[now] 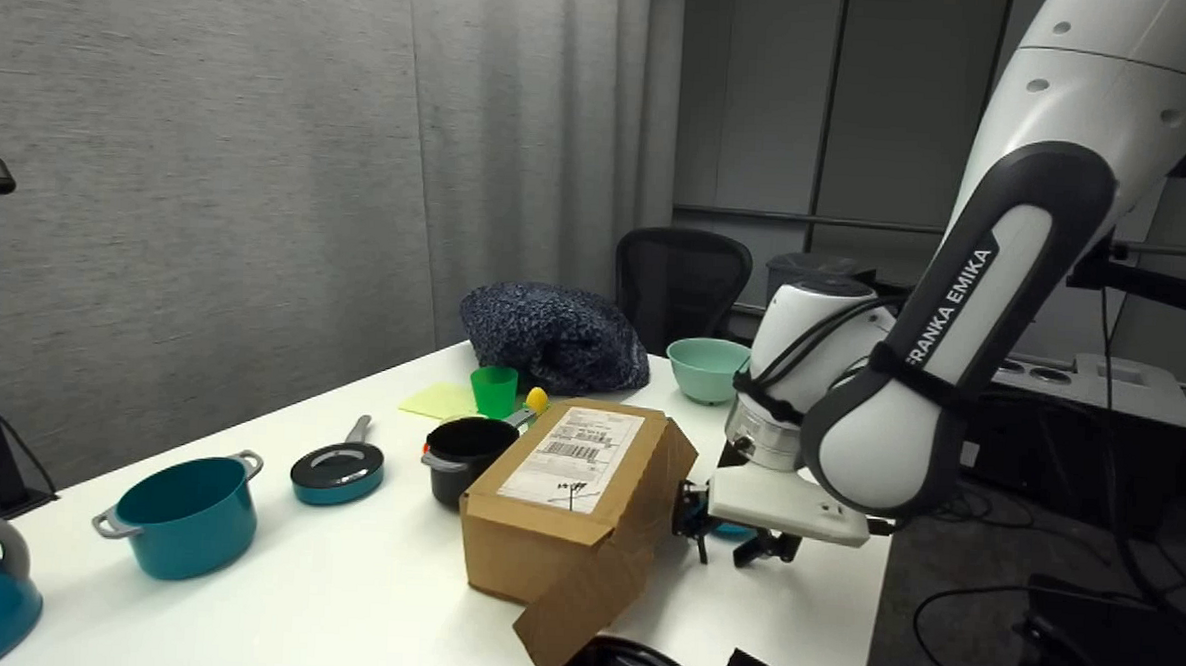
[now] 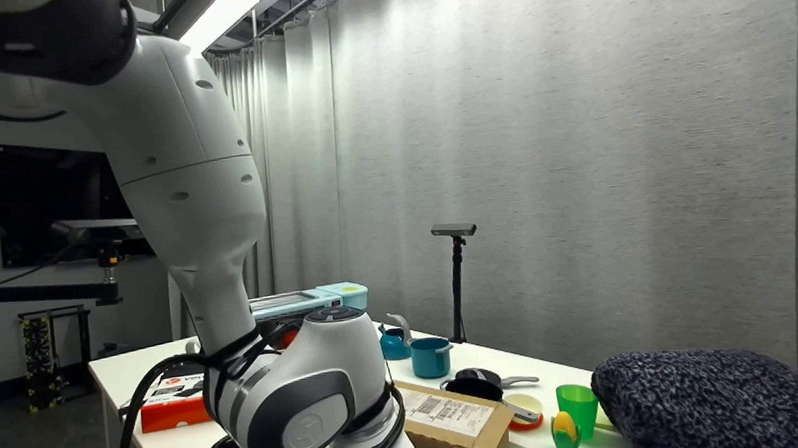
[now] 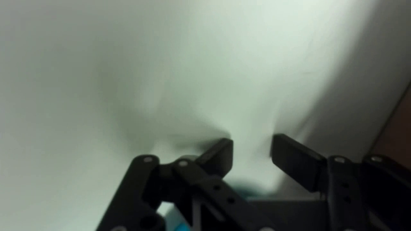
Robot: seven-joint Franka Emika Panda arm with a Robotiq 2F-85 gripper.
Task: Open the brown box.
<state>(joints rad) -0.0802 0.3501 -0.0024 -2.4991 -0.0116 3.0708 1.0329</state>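
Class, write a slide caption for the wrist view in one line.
Jaws apart, the tool points toward the white tabletop, the brown box just showing at right.

Robot arm (image 2: 183,148) and pole-mounted camera (image 2: 453,230) suggest a lab.

in an exterior view, brown box (image 2: 455,427) partly behind the arm (image 2: 207,225), bottom beyond the edge

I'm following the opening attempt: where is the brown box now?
In an exterior view, the brown box sits lower middle on the white table, black pot to its left, gripper to its right.
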